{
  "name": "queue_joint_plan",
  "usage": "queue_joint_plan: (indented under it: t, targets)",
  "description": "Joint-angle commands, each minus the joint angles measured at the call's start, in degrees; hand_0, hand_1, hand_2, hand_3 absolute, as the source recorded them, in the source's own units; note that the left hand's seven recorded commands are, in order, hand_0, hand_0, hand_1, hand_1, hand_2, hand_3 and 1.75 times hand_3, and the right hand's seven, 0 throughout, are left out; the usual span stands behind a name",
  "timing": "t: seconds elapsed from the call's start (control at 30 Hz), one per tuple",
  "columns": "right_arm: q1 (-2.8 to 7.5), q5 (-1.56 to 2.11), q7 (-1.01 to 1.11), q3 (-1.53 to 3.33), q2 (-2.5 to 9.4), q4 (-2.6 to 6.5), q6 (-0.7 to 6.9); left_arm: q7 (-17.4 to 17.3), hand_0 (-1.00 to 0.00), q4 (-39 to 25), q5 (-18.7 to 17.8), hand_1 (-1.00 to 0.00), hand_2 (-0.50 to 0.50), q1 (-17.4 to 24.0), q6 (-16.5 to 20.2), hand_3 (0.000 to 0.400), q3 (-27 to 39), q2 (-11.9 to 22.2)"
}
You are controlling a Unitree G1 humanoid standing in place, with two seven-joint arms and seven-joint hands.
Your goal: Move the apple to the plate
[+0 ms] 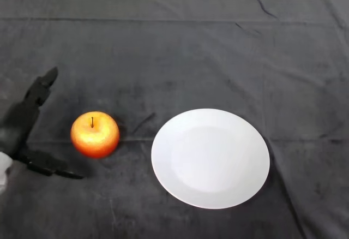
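A red and yellow apple [95, 134] stands upright on the dark cloth, left of centre, stem up. A white round plate [210, 157] lies to its right, empty, a short gap from the apple. My left hand [20, 125] is at the far left, just left of the apple and not touching it. Its fingers [42, 87] reach straight toward the back and its thumb [50, 168] points right below the apple, so the hand is open and holds nothing.
The dark cloth [180, 59] covers the whole table, with creases near the back right [264, 5]. The table's far edge runs along the top of the view.
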Motion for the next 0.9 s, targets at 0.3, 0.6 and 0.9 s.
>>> queue_joint_plan:
  t: [0.3, 0.6, 0.9]
  targets:
    - [-2.24, 1.19, -0.06, -0.33, -1.27, -1.02, -0.24, 6.62, 0.0, 6.91, 3.59, 0.0, 0.0, -6.57, -3.3, 0.0, -2.63, -4.17]
    - [-2.28, 1.22, -0.03, -0.35, -1.32, -0.91, -0.23, 10.93, 0.0, 11.26, 4.73, 0.0, 0.0, -8.71, -5.88, 0.0, -3.65, -6.66]
    - [-2.33, 1.25, 0.0, -0.37, -1.38, -0.78, -0.22, 11.67, -1.0, 13.75, 3.93, -1.0, 0.0, -10.85, -6.93, 0.4, -3.31, -6.71]
